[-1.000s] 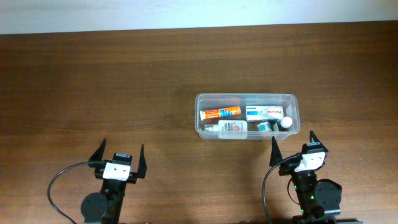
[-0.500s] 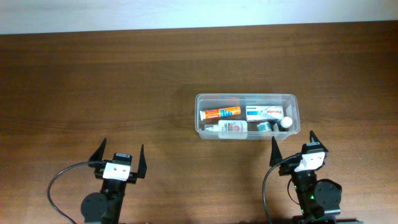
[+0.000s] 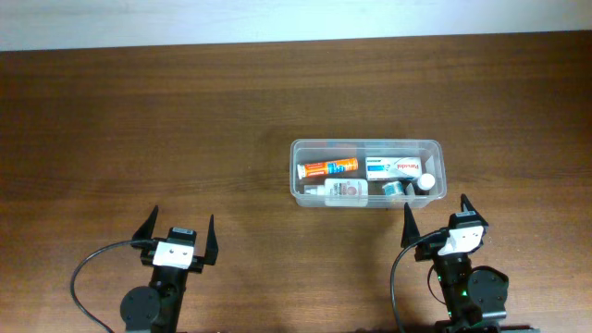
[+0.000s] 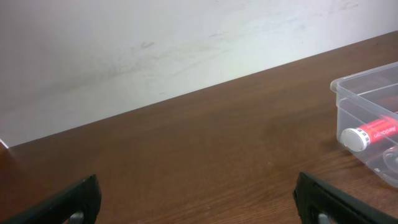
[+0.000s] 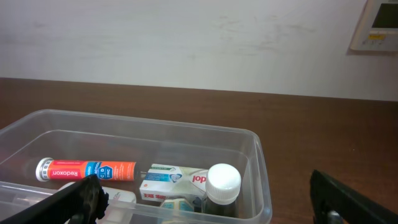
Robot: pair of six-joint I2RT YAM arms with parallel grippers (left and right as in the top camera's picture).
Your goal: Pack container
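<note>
1. Dark wood fills the overhead view: a table (image 3: 139, 120) with a pale wall (image 3: 277, 18) along its far edge. The container (image 3: 365, 141) sits right of centre. It holds an orange tube (image 3: 327, 168), a white and blue box (image 3: 396, 167), a white-capped bottle (image 3: 426, 181) and a pale bottle (image 3: 338, 190) lying flat. The left tool (image 3: 182, 220) rests at the near edge, well apart from the container, with its fingers spread and nothing between them. The right tool (image 3: 436, 208) is just beside the container's near right corner, also spread wide and empty. A small teal item by the capped bottle is too small to name.

2. The left wrist view cuts the container off at the right edge, so only one rounded corner and the tube's white cap and part of its body show. The finger (image 4: 78, 199) tips sit in the bottom corners, far apart.

3. The right wrist view looks over the near rim into the container. The tube reads "Redoxon", and the box label is partly hidden behind the capped bottle. A wall panel (image 5: 379, 25) is cropped at top right. Both fingers show low in the frame, parted.

4. The container is probably light, with thin, smooth walls that flex and slip under a pinch. The stiffer rim at a short end looks like the best hold. It should be kept level, since the loose contents would slide.
</note>
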